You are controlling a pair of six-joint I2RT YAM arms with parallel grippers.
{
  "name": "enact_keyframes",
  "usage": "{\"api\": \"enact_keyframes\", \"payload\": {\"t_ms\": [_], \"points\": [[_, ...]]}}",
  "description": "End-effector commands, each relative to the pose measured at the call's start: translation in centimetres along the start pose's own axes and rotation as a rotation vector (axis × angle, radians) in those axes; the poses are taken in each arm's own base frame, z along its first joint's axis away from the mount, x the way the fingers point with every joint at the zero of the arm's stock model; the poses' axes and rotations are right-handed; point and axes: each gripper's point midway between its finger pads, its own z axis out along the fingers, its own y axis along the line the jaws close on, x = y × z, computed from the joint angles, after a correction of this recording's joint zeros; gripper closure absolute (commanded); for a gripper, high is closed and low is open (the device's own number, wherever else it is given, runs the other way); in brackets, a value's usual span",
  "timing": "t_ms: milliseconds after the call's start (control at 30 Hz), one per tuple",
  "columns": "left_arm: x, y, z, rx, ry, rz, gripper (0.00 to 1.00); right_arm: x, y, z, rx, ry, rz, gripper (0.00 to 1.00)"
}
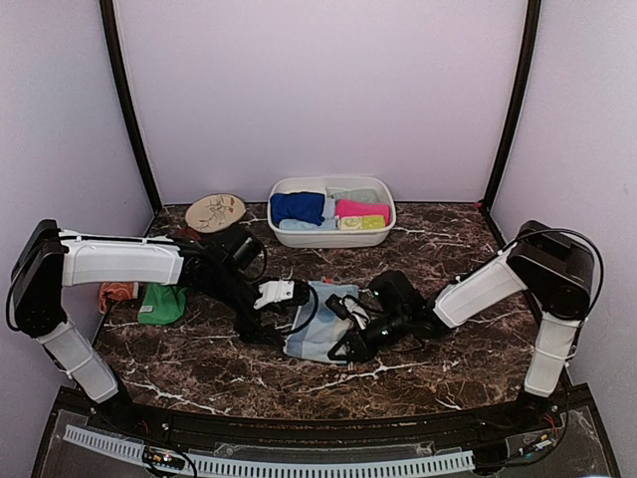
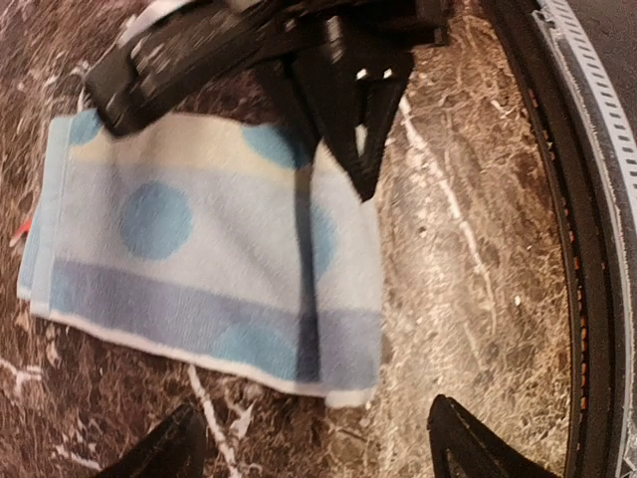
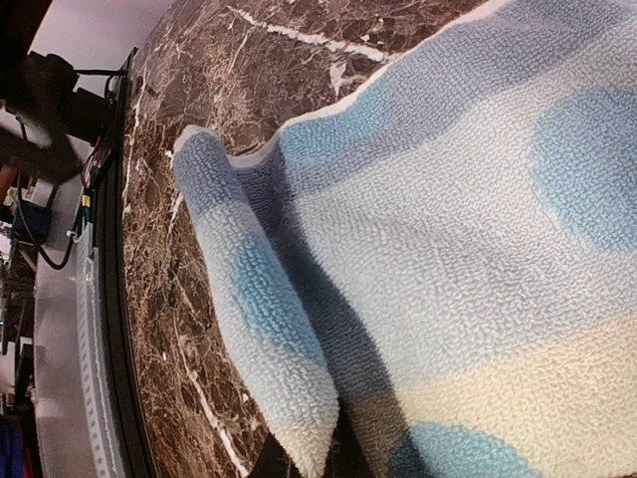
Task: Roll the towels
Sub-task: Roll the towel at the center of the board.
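Note:
A pale towel (image 1: 317,327) with blue dots lies folded at the table's centre. In the left wrist view the towel (image 2: 199,259) lies flat, its near corner just beyond my open left gripper (image 2: 314,448), which has nothing between its fingertips (image 2: 468,438). My left gripper (image 1: 267,331) hovers at the towel's left edge. My right gripper (image 1: 348,341) is shut on the towel's right edge. The right gripper (image 2: 348,129) shows there pinching the cloth. In the right wrist view the towel (image 3: 448,249) fills much of the frame, and my right gripper's fingertips pinch a raised fold at the bottom edge.
A white tub (image 1: 328,237) at the back holds rolled towels, among them a royal blue one (image 1: 297,206) and a pink one (image 1: 360,209). A cream plate (image 1: 215,211) sits left of it. A green towel (image 1: 162,304) and a rust-brown towel (image 1: 117,294) lie at the left under my left arm.

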Motion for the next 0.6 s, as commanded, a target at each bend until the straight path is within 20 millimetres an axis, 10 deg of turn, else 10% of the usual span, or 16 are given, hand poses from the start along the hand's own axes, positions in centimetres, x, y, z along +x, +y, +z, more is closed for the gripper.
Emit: {"api": "enact_keyframes", "payload": {"t_ms": [0,567], "points": [[-2.5,-2.8,0.6,0.092,-0.012,0.141,0.25,0.3,-0.9,0.1,-0.037,0.033,0.14,1.0],[-0.8,-1.8,6.0,-0.011,0.137,0.327,0.39,2.0,-3.6,0.4,-0.027,0.116,0.318,1.0]]}}
